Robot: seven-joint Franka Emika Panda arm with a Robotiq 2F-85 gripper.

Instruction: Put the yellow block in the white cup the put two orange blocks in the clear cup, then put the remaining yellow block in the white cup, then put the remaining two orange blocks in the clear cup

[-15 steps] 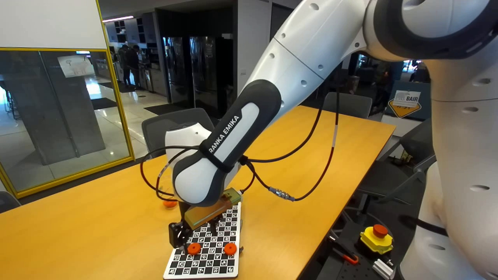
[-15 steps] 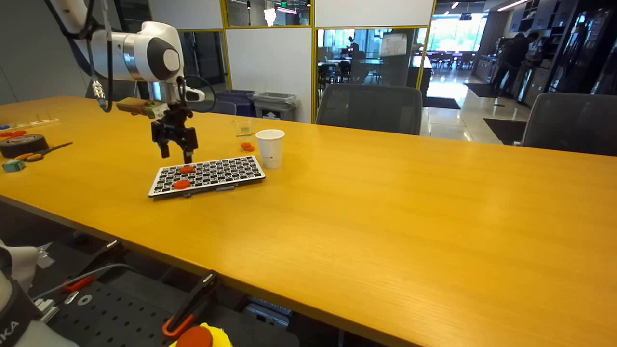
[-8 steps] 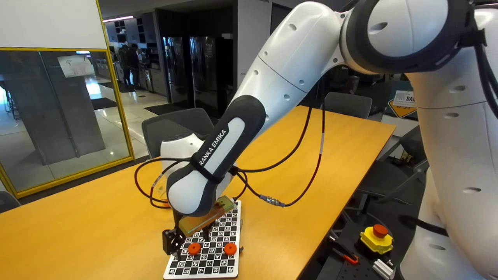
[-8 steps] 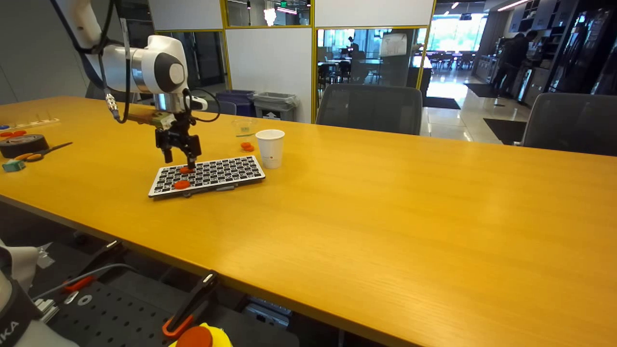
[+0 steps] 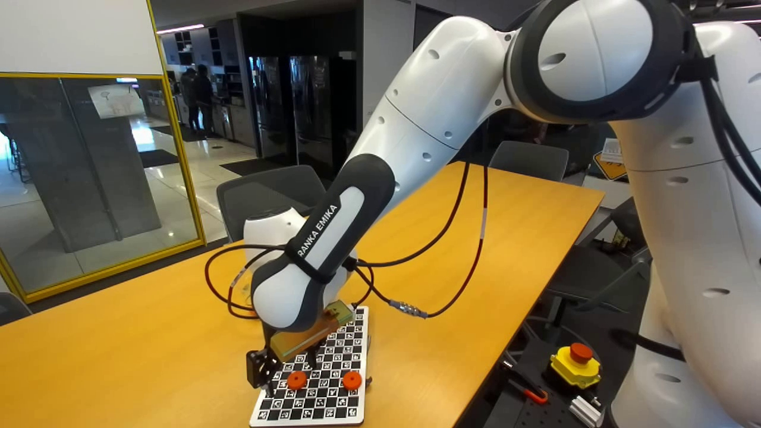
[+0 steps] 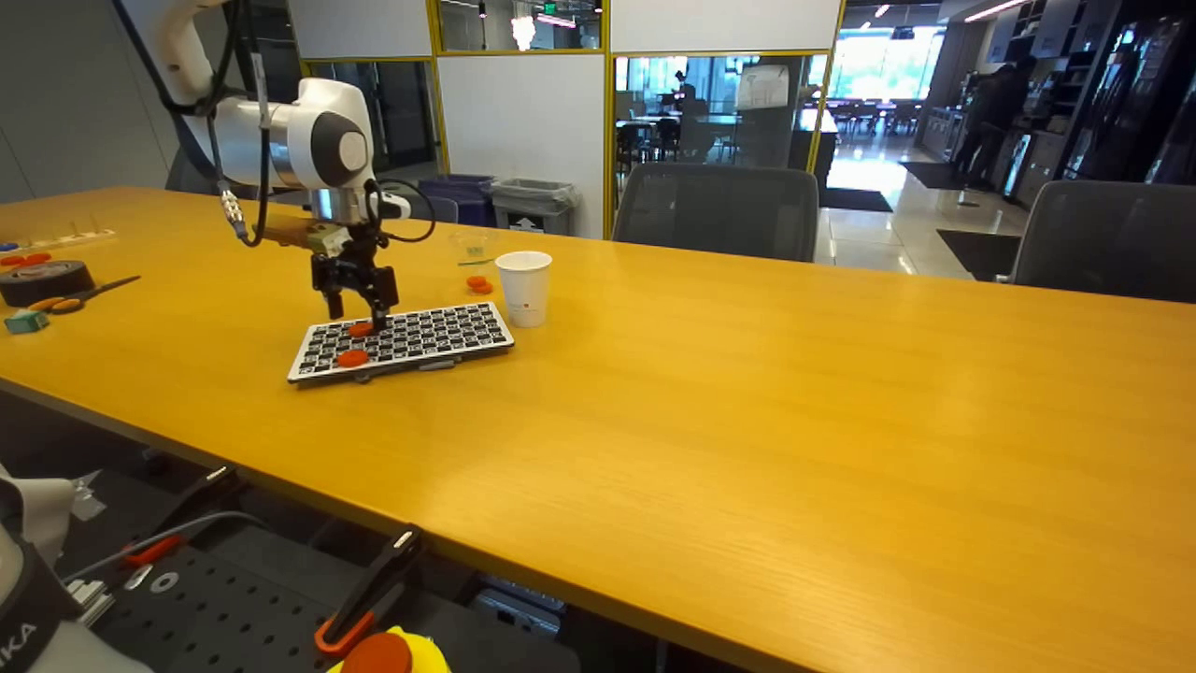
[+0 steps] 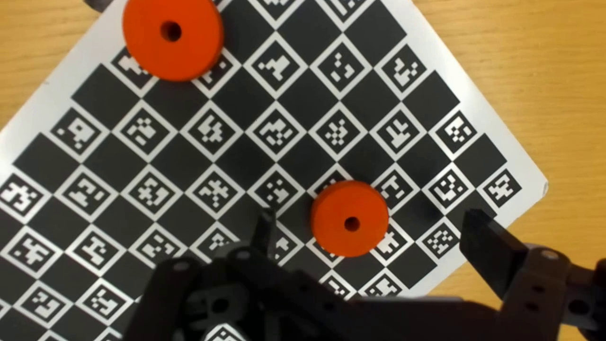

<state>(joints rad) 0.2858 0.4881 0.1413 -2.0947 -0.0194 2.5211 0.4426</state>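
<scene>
Orange and round, the near block (image 7: 343, 202) lies flat on the checkered board (image 7: 208, 128), between the fingers (image 7: 492, 251) of your pincer (image 7: 371, 222). The pincer is spread wide and has hold of nothing: you can see bits of board on both sides of the block.

A second ago your pincer was higher up. Now it has come down low around the block, and the block has not moved. So I think your reaching is about done and a pinch comes next. The block looks closer to one finger, so that finger may bump it first and push it a little.

A bit farther off on the board is the second orange block (image 7: 173, 54), outside the fingers.

Just past the board's end, in an exterior view, the white cup (image 6: 525, 292) stands upright. You can't see inside it. No yellow block shows, so I guess both are in there. Behind it is the clear cup (image 6: 476, 250), with two more orange blocks (image 6: 479, 284) that seem to sit at its bottom, though its sides are faint. That likely makes this the last part.
</scene>
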